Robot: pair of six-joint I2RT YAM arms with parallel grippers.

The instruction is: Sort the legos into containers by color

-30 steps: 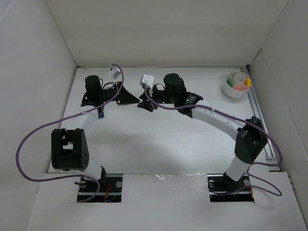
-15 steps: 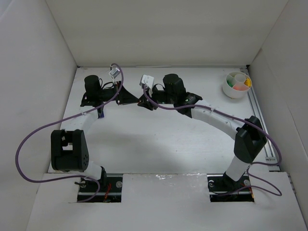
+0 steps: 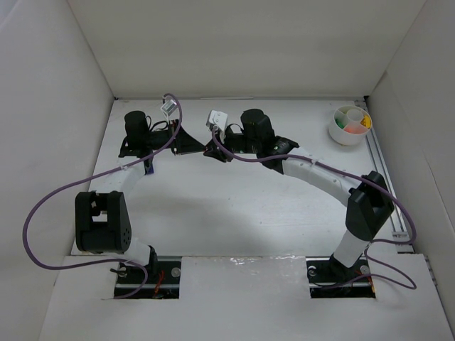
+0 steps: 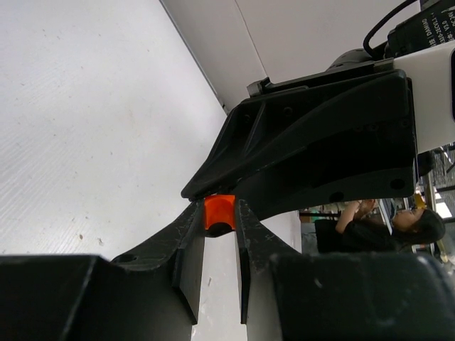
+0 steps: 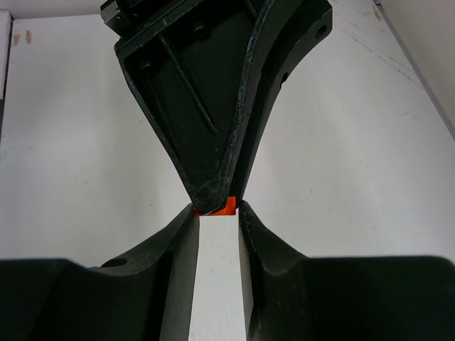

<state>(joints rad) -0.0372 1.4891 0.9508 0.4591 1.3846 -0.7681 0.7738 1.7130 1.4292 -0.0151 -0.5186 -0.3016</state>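
Orange lego [image 4: 220, 211], lengthwise in left hand [image 4: 219, 210]

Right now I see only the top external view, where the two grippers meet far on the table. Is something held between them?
Observer: Yes. The left wrist view shows a small orange brick filling the gap between the tips of the left gripper.
Operator: And the other arm?
Observer: The right gripper has its tips on both sides of the same brick in the right wrist view; whether they press it, I cannot tell.
Operator: How are they turned?
Observer: Crosswise: each wrist camera sees the other gripper side-on, tip to tip.
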